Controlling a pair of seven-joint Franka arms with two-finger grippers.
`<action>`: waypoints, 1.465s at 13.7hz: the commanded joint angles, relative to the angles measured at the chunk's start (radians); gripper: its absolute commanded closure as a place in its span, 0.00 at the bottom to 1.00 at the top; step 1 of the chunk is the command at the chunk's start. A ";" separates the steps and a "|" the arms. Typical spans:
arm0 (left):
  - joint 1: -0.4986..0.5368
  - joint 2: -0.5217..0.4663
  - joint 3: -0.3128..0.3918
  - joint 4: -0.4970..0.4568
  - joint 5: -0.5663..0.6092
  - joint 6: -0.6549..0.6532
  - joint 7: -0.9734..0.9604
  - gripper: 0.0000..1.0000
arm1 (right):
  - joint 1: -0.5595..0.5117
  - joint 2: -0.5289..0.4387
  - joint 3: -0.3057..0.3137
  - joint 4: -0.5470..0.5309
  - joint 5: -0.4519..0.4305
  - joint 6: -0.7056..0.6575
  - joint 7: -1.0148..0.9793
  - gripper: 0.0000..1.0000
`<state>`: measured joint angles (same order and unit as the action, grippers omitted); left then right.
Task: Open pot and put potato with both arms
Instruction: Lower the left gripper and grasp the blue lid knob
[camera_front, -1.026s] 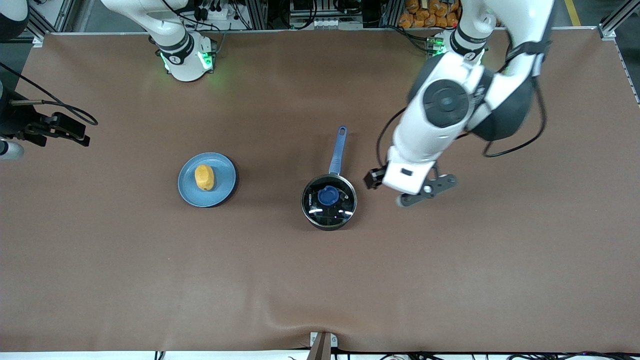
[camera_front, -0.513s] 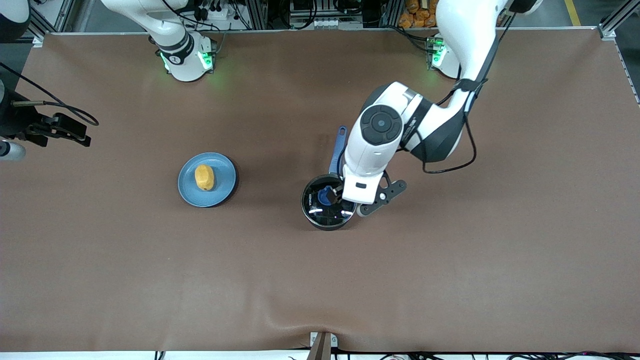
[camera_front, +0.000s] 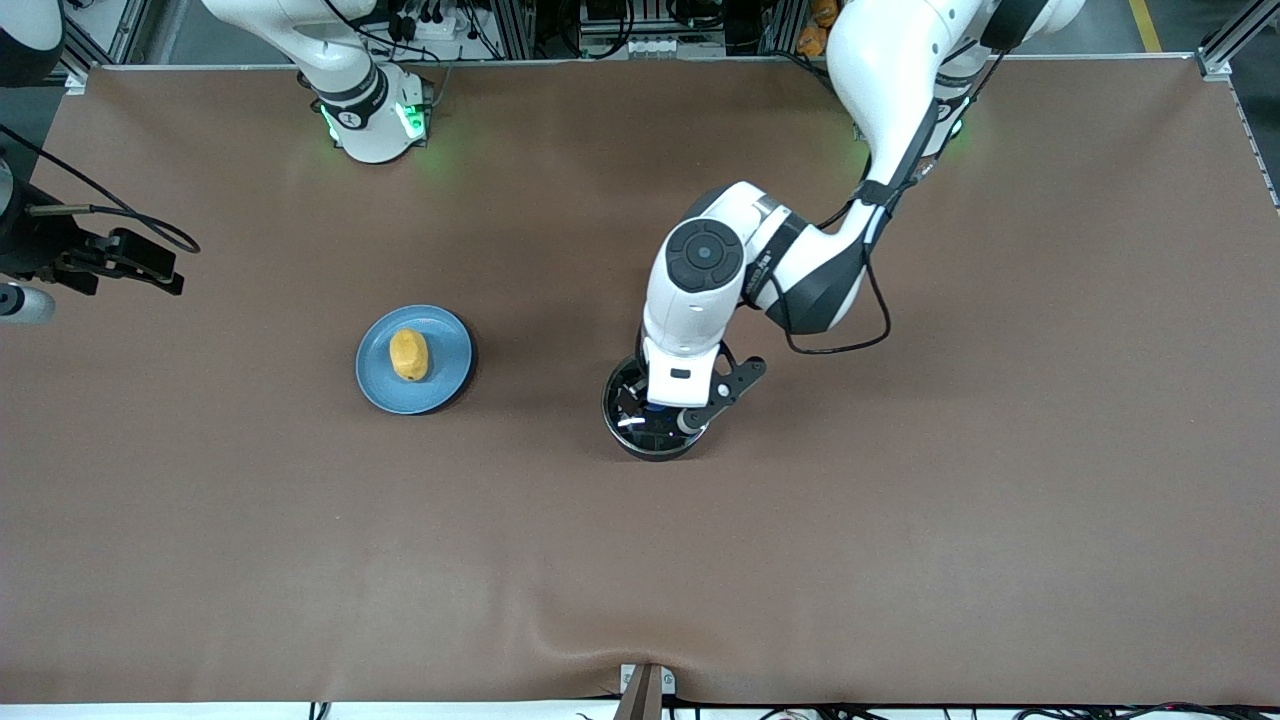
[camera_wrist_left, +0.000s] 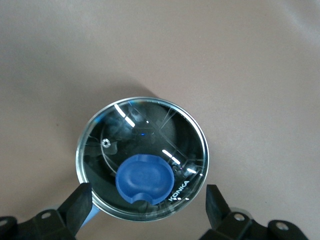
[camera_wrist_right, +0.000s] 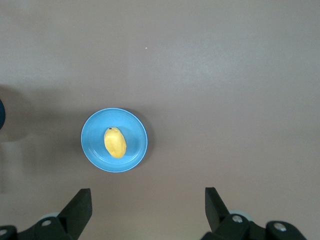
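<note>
The left tool (camera_wrist_left: 145, 207) is hanging right over the pot (camera_wrist_left: 142, 159), its two dark fingers (camera_wrist_left: 79, 206) standing wide apart, one at each side of the pot's rim and clear of it. The glass lid (camera_wrist_left: 150, 135) is sitting on the pot, closing it, and bright streaks of light are glinting across the glass. The blue knob (camera_wrist_left: 145, 178) is resting in the middle of the lid, between the fingers, and neither finger is touching it. White lettering is showing on the glass just beside the knob. The pot is standing on the plain brown surface (camera_wrist_left: 240, 65) and casting a soft shadow on it.
</note>
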<state>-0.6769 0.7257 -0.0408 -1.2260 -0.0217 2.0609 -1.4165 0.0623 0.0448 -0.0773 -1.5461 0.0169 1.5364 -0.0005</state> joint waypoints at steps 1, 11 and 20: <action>-0.015 0.035 0.022 0.037 -0.003 0.007 -0.032 0.00 | -0.015 -0.022 0.010 -0.025 0.011 0.011 0.002 0.00; -0.029 0.086 0.024 0.031 -0.003 0.064 -0.050 0.00 | -0.016 -0.020 0.008 -0.029 0.011 0.011 0.002 0.00; -0.029 0.101 0.024 0.028 -0.010 0.050 -0.050 0.00 | -0.016 -0.019 0.008 -0.031 0.011 0.013 0.002 0.00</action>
<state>-0.6917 0.8120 -0.0331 -1.2242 -0.0217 2.1205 -1.4515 0.0623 0.0447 -0.0786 -1.5572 0.0169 1.5392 -0.0005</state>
